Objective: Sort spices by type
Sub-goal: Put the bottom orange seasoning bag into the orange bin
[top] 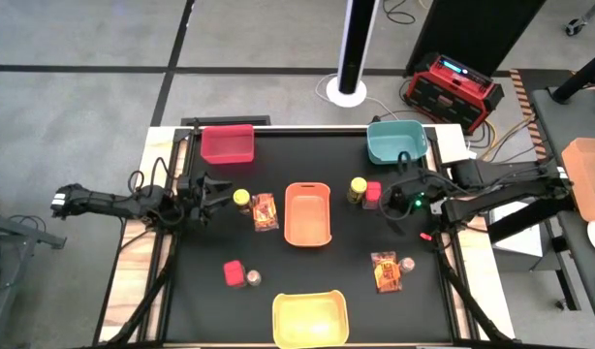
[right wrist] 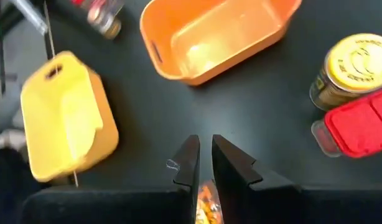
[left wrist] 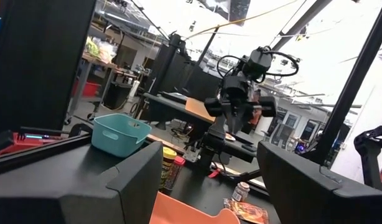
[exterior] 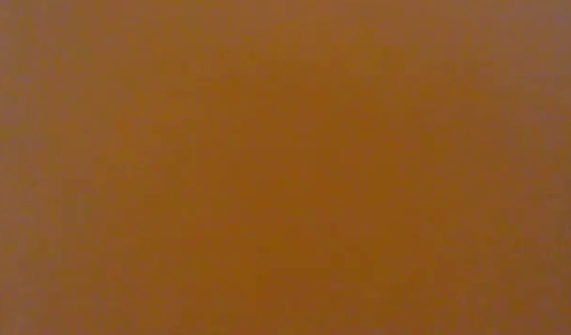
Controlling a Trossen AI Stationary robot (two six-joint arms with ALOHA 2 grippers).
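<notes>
Right pincer [right wrist: 203, 149] hangs near yellow-lidded jar [right wrist: 356, 65] and red box [right wrist: 359, 127], touching neither

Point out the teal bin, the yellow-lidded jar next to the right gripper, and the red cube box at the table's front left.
teal bin [top: 395, 142], high view, on its inner floor.
yellow-lidded jar [top: 358, 186], high view, on its lid.
red cube box [top: 234, 273], high view, on its top face.

**Bins and spices across the black table**

An orange plastic bin [top: 309, 213] sits mid-table, between a yellow-lidded jar [top: 241, 198] with a flat printed packet [top: 266, 211] on its left and another yellow-lidded jar [top: 359, 187] touching a red cube box [top: 374, 191] on its right. A yellow plastic bin [top: 310, 318] lies at the near edge.
</notes>
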